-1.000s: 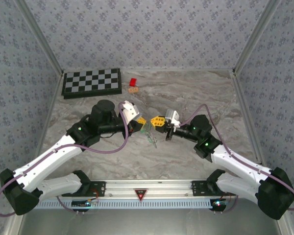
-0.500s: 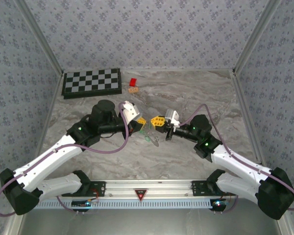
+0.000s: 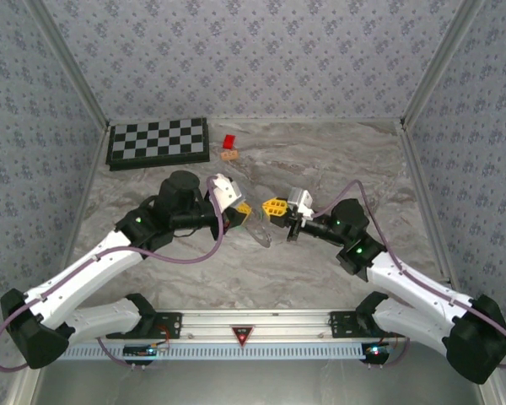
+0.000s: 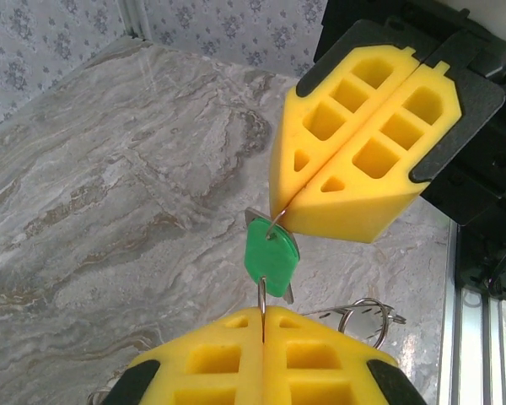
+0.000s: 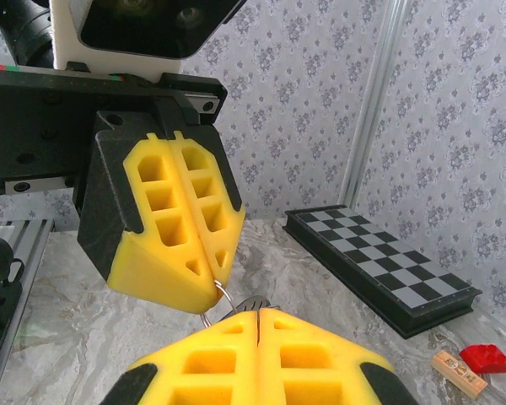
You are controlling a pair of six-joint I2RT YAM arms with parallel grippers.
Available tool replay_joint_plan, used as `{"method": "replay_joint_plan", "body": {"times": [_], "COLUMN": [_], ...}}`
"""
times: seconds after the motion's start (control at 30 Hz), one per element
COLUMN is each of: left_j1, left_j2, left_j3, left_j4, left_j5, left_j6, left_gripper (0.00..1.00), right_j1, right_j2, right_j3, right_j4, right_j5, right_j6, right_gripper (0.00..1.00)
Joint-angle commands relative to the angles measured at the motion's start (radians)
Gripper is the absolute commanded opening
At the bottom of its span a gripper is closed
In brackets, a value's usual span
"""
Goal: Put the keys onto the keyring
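Two claws, left gripper point(image 4: 263, 316) and right gripper point(image 4: 287, 215), stand clenched tip to tip on keyring point(image 4: 261, 294) wire; one green key point(image 4: 271, 257) hangs between.

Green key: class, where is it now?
In the left wrist view, the green key sits mid-frame between the right arm's fingers above and the left arm's fingers below.

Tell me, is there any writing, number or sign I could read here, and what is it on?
No word or number can be read.
Red triangle sign on the front rail: its inner mark is too small to read.
Small tan block beside the red block: dark marks on top, too blurred to read.
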Motion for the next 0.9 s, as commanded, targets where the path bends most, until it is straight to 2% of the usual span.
{"method": "replay_joint_plan", "body": {"times": [0.0, 0.87], "left_j1": [-0.011, -0.017], "left_j2": [-0.024, -0.035], "left_j3": [0.048, 0.039], "left_j4": [0.019, 0.024], "left_j5": [0.005, 0.02], "left_j6": [0.019, 0.008], "left_gripper": [0.0, 0.0], "right_j1": [0.002, 0.039], "right_j2": [-0.029, 0.02], "right_j3": [0.027, 0.071], "right_j4": [-0.008, -0.039], "right_j5": [0.01, -0.018], "right_j6": [-0.003, -0.034], "right_gripper": [0.0, 0.0]}}
